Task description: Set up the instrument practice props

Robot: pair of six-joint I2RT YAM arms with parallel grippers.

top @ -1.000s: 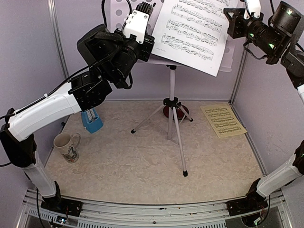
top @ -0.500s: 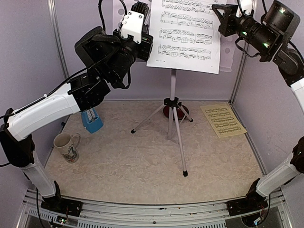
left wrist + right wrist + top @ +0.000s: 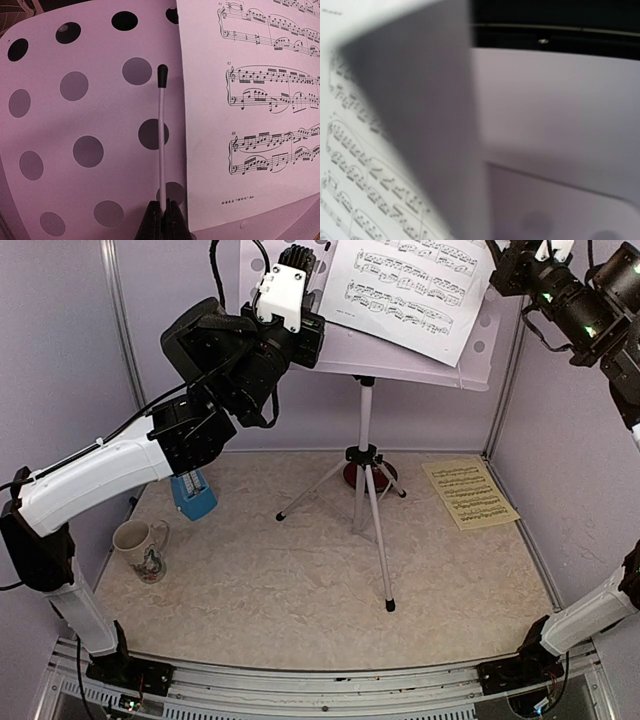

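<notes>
The white printed music sheet (image 3: 410,285) leans askew against the desk of the white perforated music stand on its silver tripod (image 3: 400,360). Its lower right corner is close to the ledge and its lower left corner rides higher.

The right gripper (image 3: 505,265) has its jaws pressed together at the sheet's upper right corner, apparently pinching the paper. Its own camera shows blurred paper close to the lens. The left gripper (image 3: 162,207) pinches the base of the thin white page-holder wire with a black tip (image 3: 162,130). That wire stands just left of the sheet's edge, not over it. Whether it is lifted off the desk I cannot tell.

The step seems to be seating the page:
- Turn the sheet until its bottom edge runs parallel to the ledge.
- Lower it until it rests there.
- Only then bring the wire across the left margin.
- Work the wire gently, since the tripod looks light and may twist.

The yellow music sheet (image 3: 470,493) lies flat on the worktop (image 3: 250,570) at right. The small blue pyramid metronome (image 3: 193,495) stands at left.
</notes>
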